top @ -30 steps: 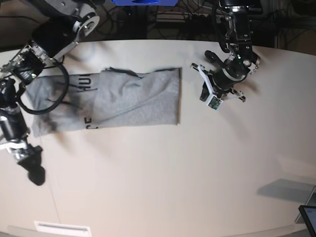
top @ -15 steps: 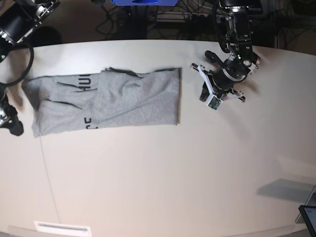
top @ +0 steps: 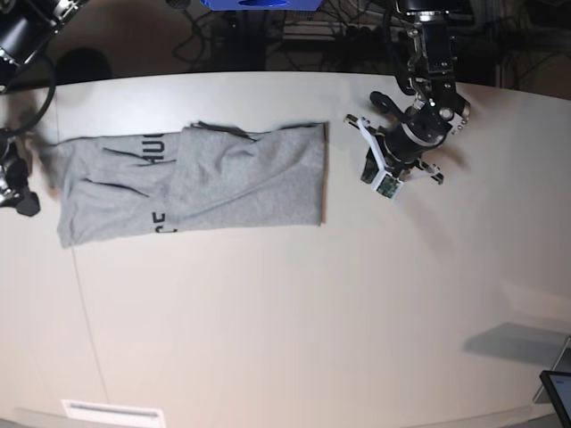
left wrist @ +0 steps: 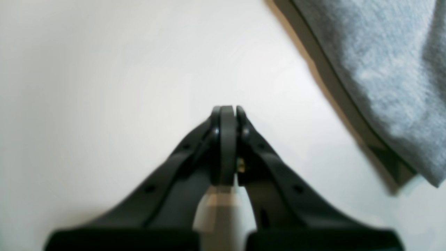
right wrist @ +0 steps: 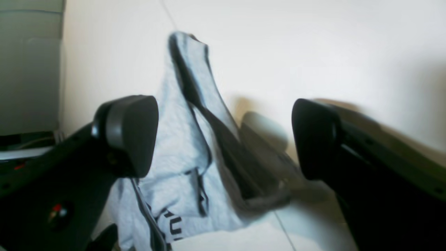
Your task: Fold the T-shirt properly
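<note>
The light grey T-shirt [top: 241, 178] lies flat as a long band across the far left half of the table, with black lettering [top: 153, 147] showing where a plain flap overlaps it. My right gripper [right wrist: 223, 136] is open, and its fingers [right wrist: 129, 136] frame the T-shirt's [right wrist: 181, 157] left end without touching it. In the base view the right gripper [top: 22, 174] hangs at the left edge. My left gripper [left wrist: 228, 111] is shut on nothing over bare table. The T-shirt's right end lies to its left. The left arm [top: 419, 125] stands just right of the shirt.
The pale table [top: 312, 312] runs wide in front of the shirt. A seam line [top: 85, 303] crosses the tabletop at the left. Cables and a blue box [top: 259, 4] sit beyond the far edge. A dark device corner [top: 558, 392] shows at the bottom right.
The right arm, which lay over the shirt's left part a second ago, has pulled off to the left edge and uncovered that end. The left arm and the shirt have not moved.
</note>
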Available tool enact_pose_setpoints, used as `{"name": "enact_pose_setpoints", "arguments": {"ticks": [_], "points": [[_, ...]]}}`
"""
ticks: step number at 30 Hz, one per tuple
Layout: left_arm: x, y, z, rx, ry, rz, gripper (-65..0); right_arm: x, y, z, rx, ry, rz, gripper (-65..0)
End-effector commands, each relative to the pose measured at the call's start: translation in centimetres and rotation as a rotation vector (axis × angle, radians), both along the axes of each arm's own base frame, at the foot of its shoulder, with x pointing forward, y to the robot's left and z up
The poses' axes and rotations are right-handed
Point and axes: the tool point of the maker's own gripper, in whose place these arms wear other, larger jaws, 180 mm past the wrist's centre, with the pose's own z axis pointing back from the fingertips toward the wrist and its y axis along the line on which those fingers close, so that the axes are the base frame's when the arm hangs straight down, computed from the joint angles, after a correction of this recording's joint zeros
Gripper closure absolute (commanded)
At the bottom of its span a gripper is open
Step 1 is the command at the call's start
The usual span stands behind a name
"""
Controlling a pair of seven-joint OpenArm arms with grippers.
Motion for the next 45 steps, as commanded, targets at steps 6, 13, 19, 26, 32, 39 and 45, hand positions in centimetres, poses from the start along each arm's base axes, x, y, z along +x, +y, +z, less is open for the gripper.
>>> {"name": "enact_pose_setpoints", "arguments": {"ticks": [6, 13, 19, 26, 32, 39, 45], "points": [[-1.6, 0.5, -1.6, 0.069, 0.096, -0.013, 0.0, 1.3, 2.8, -0.1, -0.009, -0.002, 0.102, -56.9], [-1.6, -0.2, -1.7, 0.051, 0.097, -0.008, 0.0, 1.5, 6.6, -1.9, 0.047, 0.028, 0.173, -56.9], [-1.1, -0.6, -1.5, 0.037, 0.085, -0.005, 0.0, 1.6, 7.9, -2.3, 0.067, 0.031, 0.192, -56.7], [-0.5, -1.8, -1.3, 0.011, 0.076, 0.0, 0.0, 0.8, 7.9, -2.9, 0.07, 0.053, 0.19, -44.0], [-0.4, -2.6, -1.2, -0.008, 0.074, 0.003, 0.0, 0.7, 7.9, -3.0, 0.074, 0.062, 0.19, -19.6], [-0.8, -5.9, -1.4, -0.027, 0.08, -0.093, 0.0, 0.6, 7.9, -3.0, 0.076, 0.063, 0.189, -0.6], [-1.1, -8.1, -1.3, -0.041, 0.082, -0.154, 0.0, 0.8, 7.6, -2.5, 0.059, 0.054, 0.193, -0.6]]}}
